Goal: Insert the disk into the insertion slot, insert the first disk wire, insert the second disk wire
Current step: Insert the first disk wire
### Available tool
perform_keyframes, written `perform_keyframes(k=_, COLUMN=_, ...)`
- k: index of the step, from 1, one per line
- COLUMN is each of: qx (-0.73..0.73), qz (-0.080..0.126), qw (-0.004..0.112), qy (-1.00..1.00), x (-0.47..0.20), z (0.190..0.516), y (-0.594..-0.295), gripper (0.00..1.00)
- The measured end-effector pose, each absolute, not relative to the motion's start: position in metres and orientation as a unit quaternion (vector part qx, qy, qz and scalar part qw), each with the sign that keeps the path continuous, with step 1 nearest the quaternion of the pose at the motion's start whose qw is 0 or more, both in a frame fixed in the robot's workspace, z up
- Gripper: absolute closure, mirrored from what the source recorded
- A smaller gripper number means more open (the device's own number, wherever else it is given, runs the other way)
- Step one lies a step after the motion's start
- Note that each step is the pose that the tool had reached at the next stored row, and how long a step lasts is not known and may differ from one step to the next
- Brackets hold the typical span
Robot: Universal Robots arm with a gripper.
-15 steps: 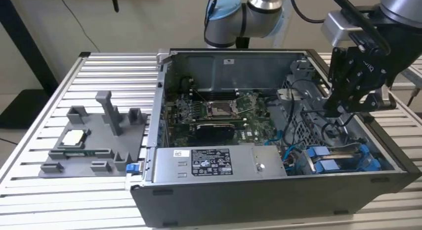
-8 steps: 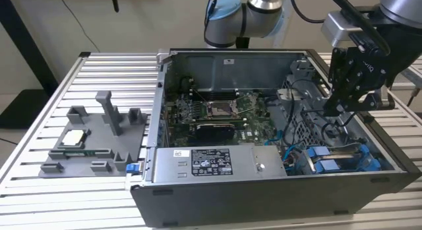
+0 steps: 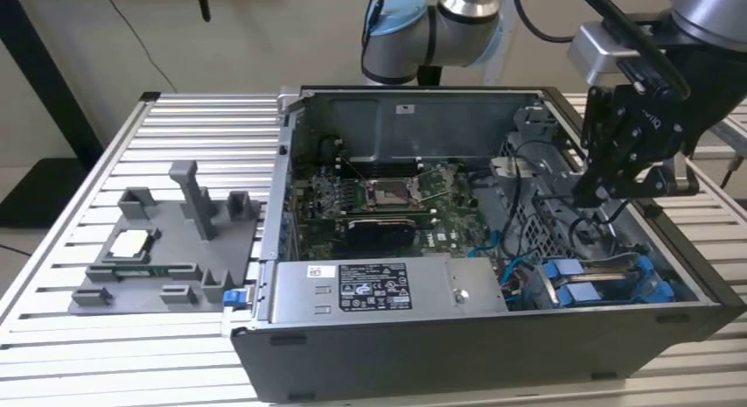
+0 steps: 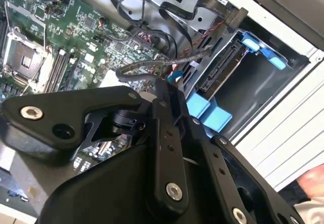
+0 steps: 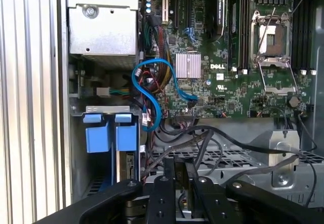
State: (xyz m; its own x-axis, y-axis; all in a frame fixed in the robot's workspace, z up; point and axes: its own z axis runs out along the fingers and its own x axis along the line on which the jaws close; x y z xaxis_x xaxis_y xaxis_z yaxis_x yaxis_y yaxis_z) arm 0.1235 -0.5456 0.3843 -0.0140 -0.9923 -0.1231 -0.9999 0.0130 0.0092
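Exterior view: black tool (image 3: pixel 589 195) over grey metal drive bay (image 3: pixel 610 269)
We see the blue-framed silver-grey disk (image 3: pixel 580 289) inside, tool at its 12 o'clock; we cannot tell the tool's grip.

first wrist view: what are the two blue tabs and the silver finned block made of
Two bright blue rectangular tabs: likely moulded plastic, uniform colour, soft sheen. Small silver finned square block: probably bare metal, with fine parallel ridges.
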Motion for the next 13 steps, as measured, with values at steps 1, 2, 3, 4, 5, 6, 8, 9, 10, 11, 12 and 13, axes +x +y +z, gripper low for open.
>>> perform_keyframes(k=1, qx=-0.701, qz=0.046, qw=0.040, qy=0.711, x=0.1235, z=0.3839, y=-0.5456, gripper=0.81)
perform_keyframes(k=2, qx=-0.701, qz=0.045, qw=0.039, qy=0.711, x=0.1237, z=0.3834, y=-0.5456, gripper=0.81)
perform_keyframes(k=3, qx=-0.701, qz=0.044, qw=0.038, qy=0.711, x=0.1238, z=0.3831, y=-0.5456, gripper=0.81)
perform_keyframes(k=4, qx=-0.701, qz=0.043, qw=0.038, qy=0.711, x=0.1239, z=0.3827, y=-0.5456, gripper=0.81)
perform_keyframes(k=5, qx=-0.701, qz=0.043, qw=0.037, qy=0.711, x=0.1240, z=0.3822, y=-0.5456, gripper=0.81)
perform_keyframes(k=6, qx=-0.701, qz=0.042, qw=0.036, qy=0.711, x=0.1242, z=0.3818, y=-0.5456, gripper=0.81)
perform_keyframes(k=8, qx=-0.701, qz=0.040, qw=0.034, qy=0.711, x=0.1245, z=0.3810, y=-0.5456, gripper=0.81)
perform_keyframes(k=9, qx=-0.701, qz=0.039, qw=0.033, qy=0.711, x=0.1246, z=0.3805, y=-0.5456, gripper=0.81)
perform_keyframes(k=10, qx=-0.701, qz=0.038, qw=0.032, qy=0.711, x=0.1248, z=0.3801, y=-0.5456, gripper=0.81)
perform_keyframes(k=11, qx=-0.701, qz=0.036, qw=0.031, qy=0.711, x=0.1250, z=0.3797, y=-0.5456, gripper=0.81)
perform_keyframes(k=12, qx=-0.702, qz=0.035, qw=0.029, qy=0.711, x=0.1252, z=0.3792, y=-0.5456, gripper=0.81)
perform_keyframes(k=13, qx=-0.702, qz=0.034, qw=0.028, qy=0.711, x=0.1254, z=0.3788, y=-0.5456, gripper=0.81)
